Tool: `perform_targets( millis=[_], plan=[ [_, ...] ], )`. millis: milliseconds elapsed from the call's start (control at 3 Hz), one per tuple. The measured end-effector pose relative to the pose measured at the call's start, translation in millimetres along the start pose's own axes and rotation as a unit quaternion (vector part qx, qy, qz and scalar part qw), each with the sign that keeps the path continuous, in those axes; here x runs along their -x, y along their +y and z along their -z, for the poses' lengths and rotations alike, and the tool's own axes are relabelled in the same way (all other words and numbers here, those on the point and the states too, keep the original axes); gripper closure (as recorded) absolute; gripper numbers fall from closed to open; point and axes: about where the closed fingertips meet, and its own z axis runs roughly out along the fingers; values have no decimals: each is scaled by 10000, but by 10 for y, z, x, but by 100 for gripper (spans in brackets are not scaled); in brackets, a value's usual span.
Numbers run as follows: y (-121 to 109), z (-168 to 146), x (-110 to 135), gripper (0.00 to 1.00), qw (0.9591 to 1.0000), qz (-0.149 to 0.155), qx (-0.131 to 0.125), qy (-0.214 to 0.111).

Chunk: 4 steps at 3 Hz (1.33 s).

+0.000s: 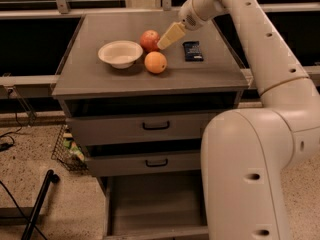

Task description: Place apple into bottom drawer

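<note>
The red apple (pixel 148 39) with yellowish patches sits on the grey cabinet top (pixel 100 74), behind an evenly orange round fruit (pixel 155 62). My gripper (pixel 169 37), with cream-coloured fingers, hovers just right of the apple, pointing down-left toward it, close to its right side. The bottom drawer (pixel 155 204) is pulled out at the foot of the cabinet, showing a wide flat grey floor with nothing in it.
A white bowl (pixel 120 53) stands left of the apple. A dark flat packet (pixel 192 50) lies right of the gripper. Two upper drawers with black handles (pixel 155 126) are slightly open. My white arm fills the right side. A wire basket (pixel 67 149) sits on the floor at left.
</note>
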Motion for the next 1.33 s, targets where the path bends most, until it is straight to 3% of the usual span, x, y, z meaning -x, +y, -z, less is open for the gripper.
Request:
perform_targets(
  millis=[333,667,1000,1333],
  plan=[
    [23,-186,-23,46,9999,-64,83,31],
    [33,-261,-29,39,9999,-87,121,42],
    [97,-409,-36,24,9996,-88,262,76],
    [130,-479,-41,24,9994,-101,329,93]
  ],
)
